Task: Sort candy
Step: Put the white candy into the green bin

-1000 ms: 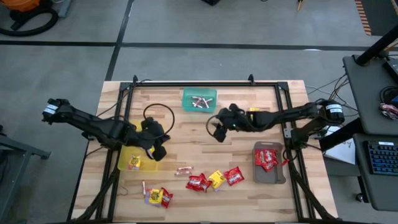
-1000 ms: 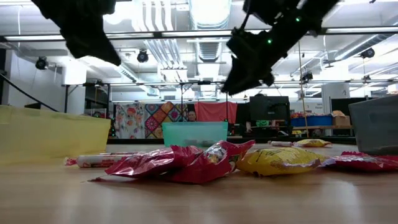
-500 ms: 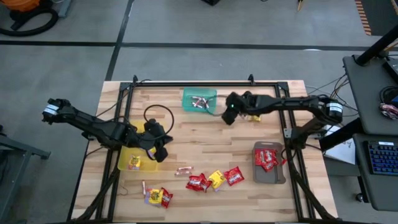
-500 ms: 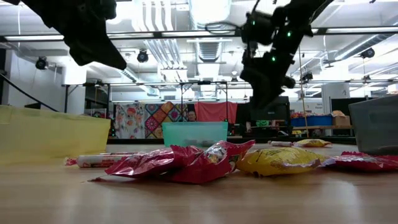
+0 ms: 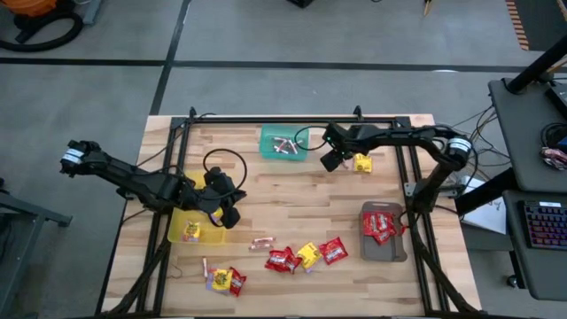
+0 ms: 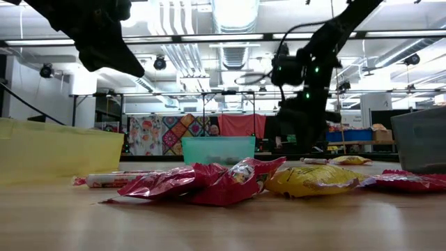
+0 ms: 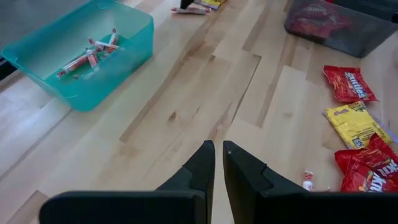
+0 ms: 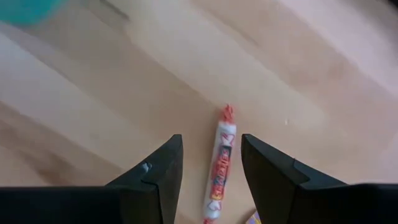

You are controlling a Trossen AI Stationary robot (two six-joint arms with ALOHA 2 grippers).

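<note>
Jaws parted, our right gripper (image 8: 208, 165) straddles a twisted roll (image 8: 221, 163) lying on the worktop (image 5: 292, 199) just beside the green tray (image 5: 283, 143), having swung there from mid-worktop. Our left gripper (image 7: 217, 168), jaws closed and empty, stays over the worktop just right of the yellow tray (image 5: 197, 229), well apart from the green one.
</note>
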